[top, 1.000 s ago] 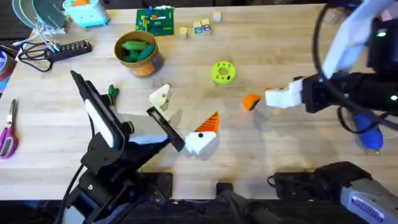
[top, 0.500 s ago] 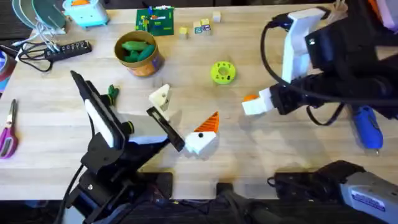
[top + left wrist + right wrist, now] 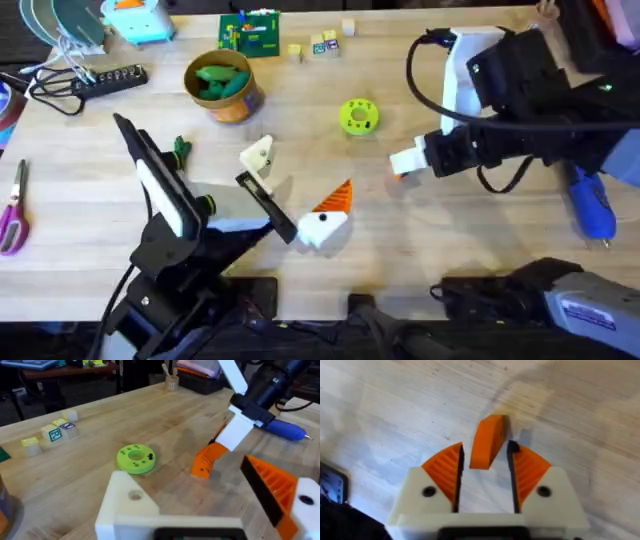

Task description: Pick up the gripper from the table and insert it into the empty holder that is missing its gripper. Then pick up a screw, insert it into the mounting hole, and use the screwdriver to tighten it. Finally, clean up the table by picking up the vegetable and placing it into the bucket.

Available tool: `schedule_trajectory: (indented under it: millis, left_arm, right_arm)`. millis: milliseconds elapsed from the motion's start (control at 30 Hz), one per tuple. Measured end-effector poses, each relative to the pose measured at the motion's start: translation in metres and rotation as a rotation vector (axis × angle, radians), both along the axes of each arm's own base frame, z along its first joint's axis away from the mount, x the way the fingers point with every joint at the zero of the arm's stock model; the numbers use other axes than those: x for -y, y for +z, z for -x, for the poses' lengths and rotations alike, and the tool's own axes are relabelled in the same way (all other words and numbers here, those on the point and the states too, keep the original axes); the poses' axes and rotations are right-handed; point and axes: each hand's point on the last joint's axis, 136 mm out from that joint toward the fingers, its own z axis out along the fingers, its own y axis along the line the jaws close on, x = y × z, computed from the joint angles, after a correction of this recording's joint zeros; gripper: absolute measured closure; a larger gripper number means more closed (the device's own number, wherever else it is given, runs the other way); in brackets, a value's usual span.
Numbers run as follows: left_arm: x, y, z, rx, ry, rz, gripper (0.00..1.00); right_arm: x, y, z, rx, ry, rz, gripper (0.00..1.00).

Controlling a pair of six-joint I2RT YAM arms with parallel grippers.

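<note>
Right of centre in the overhead view, the right gripper (image 3: 485, 482) straddles the pad (image 3: 487, 440) on the table (image 3: 300, 130), fingers apart. Nothing is picked up; every step remains.

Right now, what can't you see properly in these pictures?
- Orange pad: overhead, mostly hidden under the right gripper.
- Screwdriver: overhead, its top covered by the right arm.
- Screws: too small to find.

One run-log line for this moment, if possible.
right gripper: open, straddling orange pad on table | left gripper: open, idle
</note>
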Motion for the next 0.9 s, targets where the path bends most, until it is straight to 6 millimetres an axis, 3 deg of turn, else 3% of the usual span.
schedule_trajectory:
  millis: [100,167,200,433,500,733,833,900]
  left_arm:
    - [0.0,0.0,0.0,0.0,0.0,0.0,0.007]
    - [0.0,0.0,0.0,0.0,0.0,0.0,0.007]
    - [0.0,0.0,0.0,-0.001,0.0,0.0,0.007]
    - [0.0,0.0,0.0,0.0,0.0,0.0,0.008]
    - [0.0,0.0,0.0,0.0,0.0,0.0,0.008]
    - [0.0,0.0,0.0,-0.001,0.0,0.0,0.007]
    - [0.0,0.0,0.0,0.0,0.0,0.0,0.007]
    - [0.0,0.0,0.0,0.0,0.0,0.0,0.007]
  right_arm:
    - [-0.002,0.001,-0.004,0.014,-0.007,-0.007,0.638]
    - [-0.002,0.002,-0.008,0.028,-0.007,-0.011,0.908]
    - [-0.002,0.003,-0.008,0.028,-0.01,-0.012,0.968]
    - [0.001,0.009,0.001,0.008,-0.011,-0.004,0.99]
    - [0.001,0.026,0.0,0.043,-0.011,-0.019,0.99]
    - [0.0,0.131,-0.011,0.414,-0.042,-0.17,0.992]
    - [-0.001,0.15,-0.026,0.524,-0.12,-0.276,0.992]
    - [-0.008,0.143,-0.038,0.532,-0.161,-0.366,0.992]
